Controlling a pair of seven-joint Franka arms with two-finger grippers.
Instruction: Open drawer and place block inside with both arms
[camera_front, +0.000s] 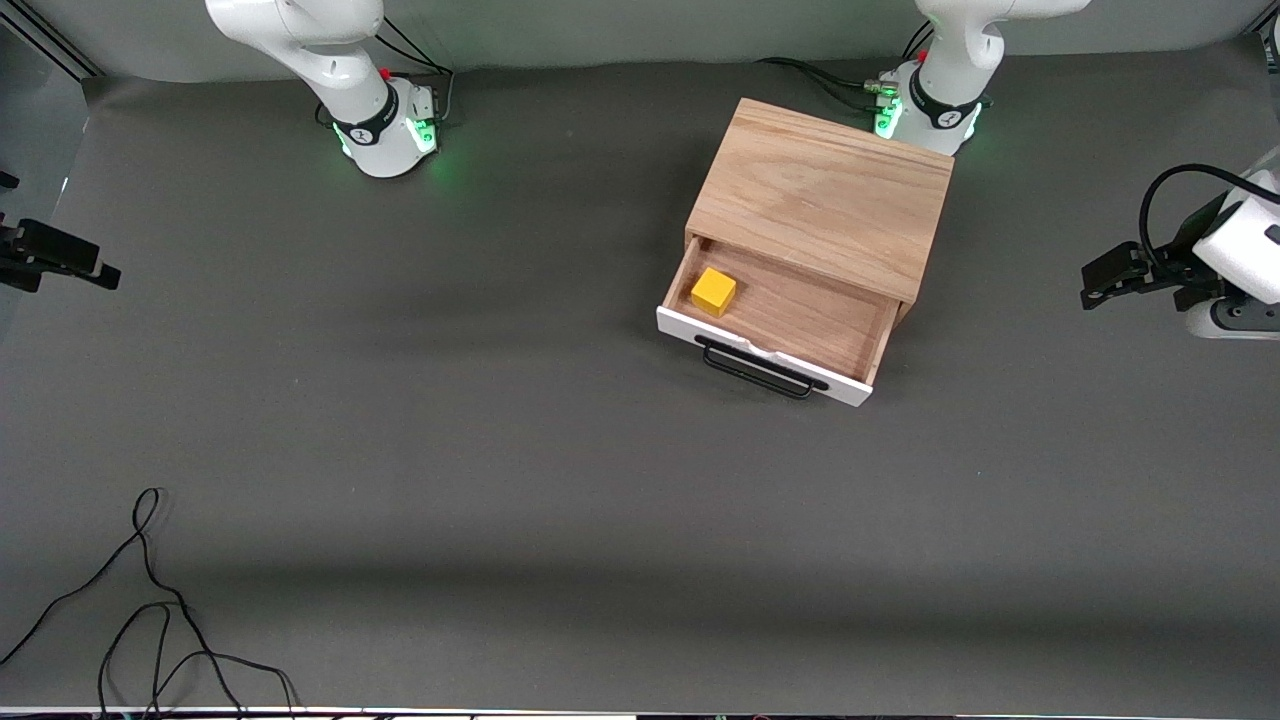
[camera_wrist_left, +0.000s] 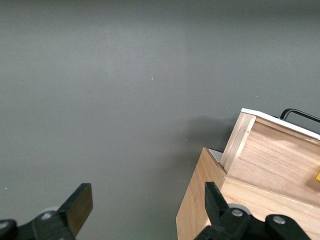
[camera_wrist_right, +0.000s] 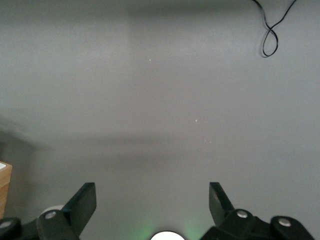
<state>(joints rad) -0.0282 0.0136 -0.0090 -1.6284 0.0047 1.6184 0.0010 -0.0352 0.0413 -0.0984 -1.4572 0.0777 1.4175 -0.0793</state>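
Front view: light oak wooden box (camera_front: 830, 195) stands on the dark grey bench (camera_front: 500, 450), toward the left arm's end, close to the left arm's green-lit base (camera_front: 925, 115). Its single shallow wooden drawer with white front panel (camera_front: 775, 320) is pulled out toward the front camera; black bar handle (camera_front: 760, 368) on the front panel.

Small bright yellow cube block (camera_front: 713, 291) lies inside the open drawer, on its wooden floor, in the corner toward the right arm's end, just beside the white front panel. Nothing is touching it.

Left pincer (camera_front: 1105, 280): up in the air over the bench edge at the left arm's end, well apart from the box. In the left wrist view its jaws stand wide with nothing between the fingers (camera_wrist_left: 80, 205); a corner of the box and drawer shows below.

Right pincer (camera_wrist_right: 152, 205): right wrist view shows it over bare bench, jaws wide, holding nothing. In the front view a black part at the right arm's edge of the frame may be it; cannot tell for sure.

Loose black cable (camera_front: 150, 620) lies on the bench, near the front camera, toward the right arm's end.
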